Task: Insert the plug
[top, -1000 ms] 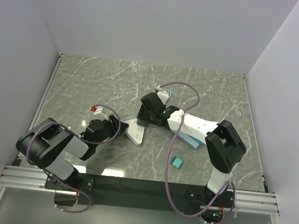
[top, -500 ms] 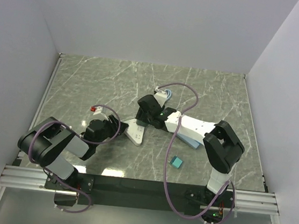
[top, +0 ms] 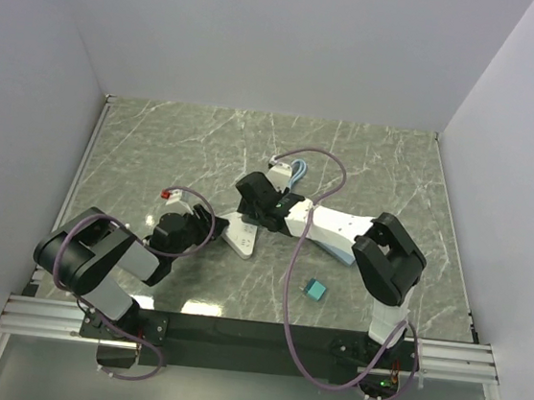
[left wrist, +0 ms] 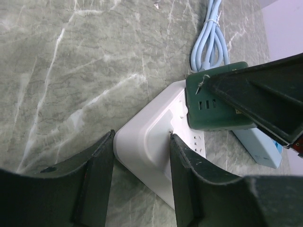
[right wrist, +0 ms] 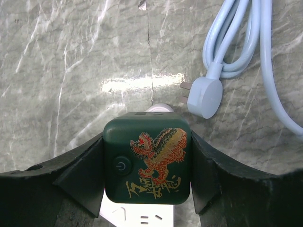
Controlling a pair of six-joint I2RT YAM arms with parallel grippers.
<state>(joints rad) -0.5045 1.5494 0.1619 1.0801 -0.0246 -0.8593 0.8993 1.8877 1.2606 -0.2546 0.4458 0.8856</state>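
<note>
A white power strip lies on the marble table; it also shows in the left wrist view. My left gripper is shut on its near end, one finger on each side. My right gripper is shut on a dark green cube plug with a dragon picture and a power button. The plug sits on top of the strip, as the left wrist view shows. Whether its pins are in the sockets is hidden. In the top view the right gripper is just beyond the strip's far end.
The strip's pale blue cable with its white wall plug lies coiled beyond the strip. A small teal block lies near the front right. A red-and-white piece at left is part of my left arm. A pale blue box sits under the right arm.
My right gripper has moved down a little with the green plug, and now sits over the strip's far end. The left gripper has stayed on the strip.
</note>
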